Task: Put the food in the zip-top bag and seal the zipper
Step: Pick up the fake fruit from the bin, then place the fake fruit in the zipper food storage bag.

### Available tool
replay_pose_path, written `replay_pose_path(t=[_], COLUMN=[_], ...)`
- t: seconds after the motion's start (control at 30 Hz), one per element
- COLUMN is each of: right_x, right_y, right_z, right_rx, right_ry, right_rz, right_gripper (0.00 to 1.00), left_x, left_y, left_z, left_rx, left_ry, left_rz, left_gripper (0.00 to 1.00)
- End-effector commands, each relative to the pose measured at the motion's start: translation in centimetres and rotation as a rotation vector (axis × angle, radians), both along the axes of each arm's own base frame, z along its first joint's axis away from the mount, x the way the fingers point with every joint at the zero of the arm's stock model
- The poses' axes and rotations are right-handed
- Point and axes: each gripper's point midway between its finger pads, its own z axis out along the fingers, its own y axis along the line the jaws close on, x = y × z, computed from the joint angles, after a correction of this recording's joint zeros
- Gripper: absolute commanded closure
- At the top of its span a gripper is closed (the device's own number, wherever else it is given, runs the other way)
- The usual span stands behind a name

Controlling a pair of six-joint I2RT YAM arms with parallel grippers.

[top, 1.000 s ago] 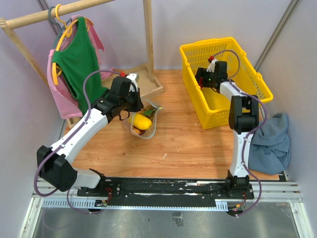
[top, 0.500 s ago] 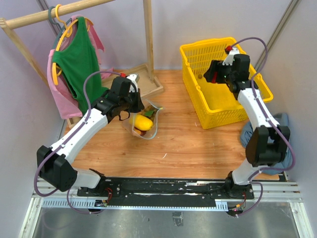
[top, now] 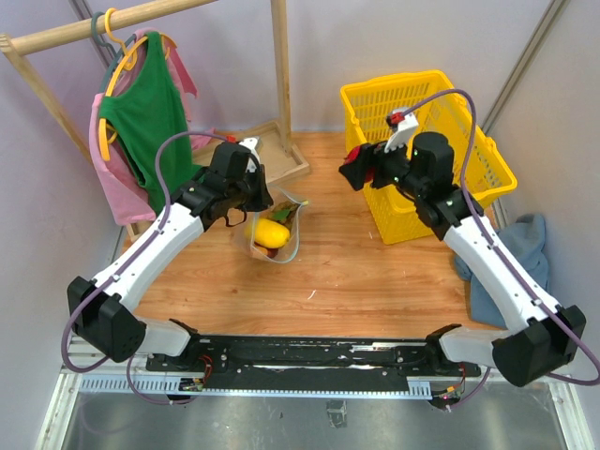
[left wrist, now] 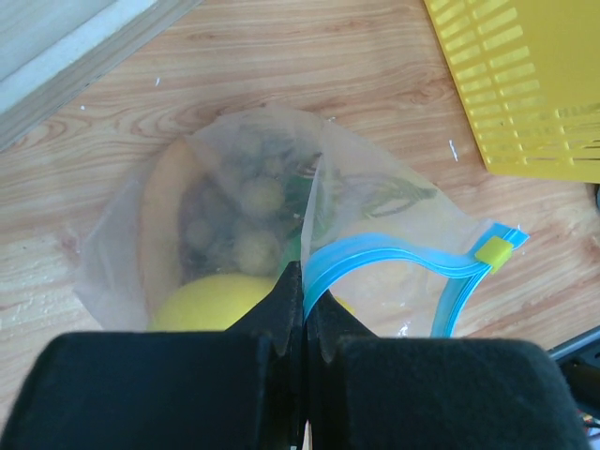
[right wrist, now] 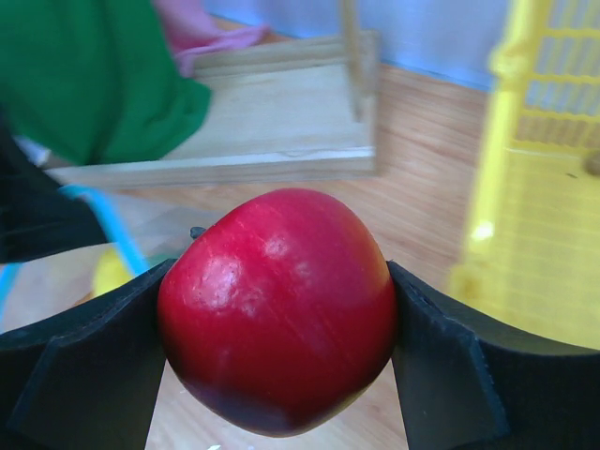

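Visibly mouth-up zip-top bag [left wrist: 141,234], zipper [left wrist: 394,247] from left end effector [left wrist: 302,286] toward basket [left wrist: 525,84].

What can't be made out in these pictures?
Top external: the left gripper covers part of the zip-top bag's mouth; the zipper is too small to trace.
Left wrist: crinkly film blurs the food inside; gripper fingers hide the bag's near part.
Right wrist: the red fruit in the right gripper blocks most of the bag; background blurred.
Top external: the right arm covers part of the yellow basket's floor.
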Motion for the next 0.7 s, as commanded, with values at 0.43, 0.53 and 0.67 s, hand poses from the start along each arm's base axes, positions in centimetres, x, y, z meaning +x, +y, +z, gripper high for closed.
replay_pose_path(t=[0.43,0.53,0.67], right_x=[-13.2,-12.2,-10.7], right_y=[15.8,16.0,15.7], right_z=[-2.3,-4.6,-8.0], right_rx=[0.032,0.013,-0.053], right_ry=[-0.171,-0.157,-0.139], right_rz=[0.548,0.509,0.451], right_gripper=[0.54,0.54,0.54], left_x=[-1.1,-1.3,-1.8], left_y=[-3.6,-4.2,-5.2], left_z=[4.2,3.9,3.5], left_rx=[-0.033,-0.044,-0.052], left_ry=[-0.073,-0.061,-0.051], left_rz=[0.032,0.024,0.003], left_gripper=[1.0,1.0,1.0])
